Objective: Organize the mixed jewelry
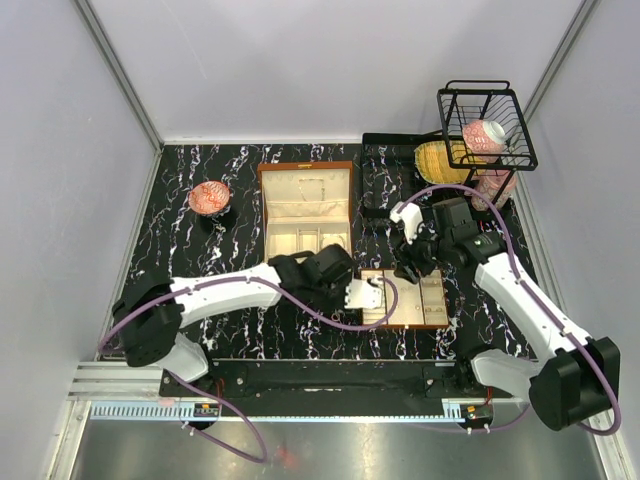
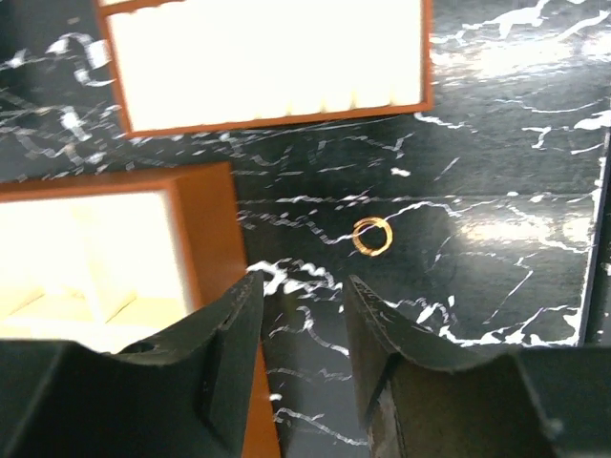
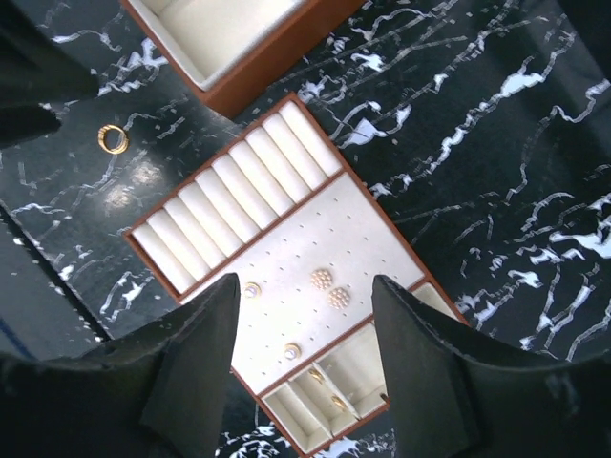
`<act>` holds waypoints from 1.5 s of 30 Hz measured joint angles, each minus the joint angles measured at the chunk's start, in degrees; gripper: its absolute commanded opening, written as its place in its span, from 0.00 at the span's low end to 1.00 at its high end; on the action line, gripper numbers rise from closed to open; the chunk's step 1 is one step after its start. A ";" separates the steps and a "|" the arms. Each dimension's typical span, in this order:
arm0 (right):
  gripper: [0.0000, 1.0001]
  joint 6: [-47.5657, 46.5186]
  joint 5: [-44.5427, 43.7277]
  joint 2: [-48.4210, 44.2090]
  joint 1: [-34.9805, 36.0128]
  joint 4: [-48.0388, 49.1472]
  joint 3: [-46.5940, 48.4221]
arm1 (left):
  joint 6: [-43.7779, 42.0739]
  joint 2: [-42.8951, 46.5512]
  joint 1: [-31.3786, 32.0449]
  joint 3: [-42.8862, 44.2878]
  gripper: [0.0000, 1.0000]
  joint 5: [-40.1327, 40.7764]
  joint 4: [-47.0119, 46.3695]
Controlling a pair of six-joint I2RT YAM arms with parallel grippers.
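Where the black, white-veined table (image 2: pixel 496 153) lies bare near a corner of the tray (image 3: pixel 315 224), one coppery ring (image 2: pixel 372 236) rests flat, touching neither the tray nor the wooden box (image 2: pixel 205 239). On the tray's perforated cream pad sit four pale studs (image 3: pixel 321 279), set apart from one another, and in the small compartments at its end lie two tiny gold bits (image 3: pixel 336 403); the row of padded rolls beside the pad holds nothing. The left gripper (image 2: pixel 304 329) hangs low just short of the ring with its jaws parted and nothing between them. The right gripper (image 3: pixel 305 348) hovers above the pad, spread wide and likewise empty.

The box stands open, lid back, cream-lined; what its compartments hold cannot be made out. Farther off, one red-patterned bowl (image 1: pixel 209 196) sits on the table's left side. At the far right corner one black wire basket (image 1: pixel 487 125) holds one patterned cup (image 1: pixel 483 135), with a second such cup (image 1: pixel 492 185) under it and a yellowish round thing (image 1: pixel 435 160) alongside. Pale grey walls (image 1: pixel 330 60) close the table on three sides
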State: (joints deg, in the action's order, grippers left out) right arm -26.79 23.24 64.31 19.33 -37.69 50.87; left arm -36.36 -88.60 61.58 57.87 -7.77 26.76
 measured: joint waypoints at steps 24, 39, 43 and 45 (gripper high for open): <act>0.54 19.80 -3.93 24.02 32.72 3.13 9.92 | 13.53 24.17 -37.51 1.20 0.61 -0.31 5.84; 0.44 28.65 -16.92 38.51 42.71 4.90 16.20 | 16.09 24.50 -42.62 3.65 0.64 5.27 8.68; 0.43 28.92 -19.69 39.85 43.25 4.83 16.81 | 16.24 24.74 -43.43 3.65 0.64 5.70 8.76; 0.44 29.05 -20.50 40.41 43.25 4.83 17.11 | 16.41 25.18 -43.74 3.58 0.64 5.73 8.76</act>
State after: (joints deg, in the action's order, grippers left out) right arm 2.26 2.74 104.73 62.59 -32.86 67.99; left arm -19.94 -63.42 17.85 61.45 -2.04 35.53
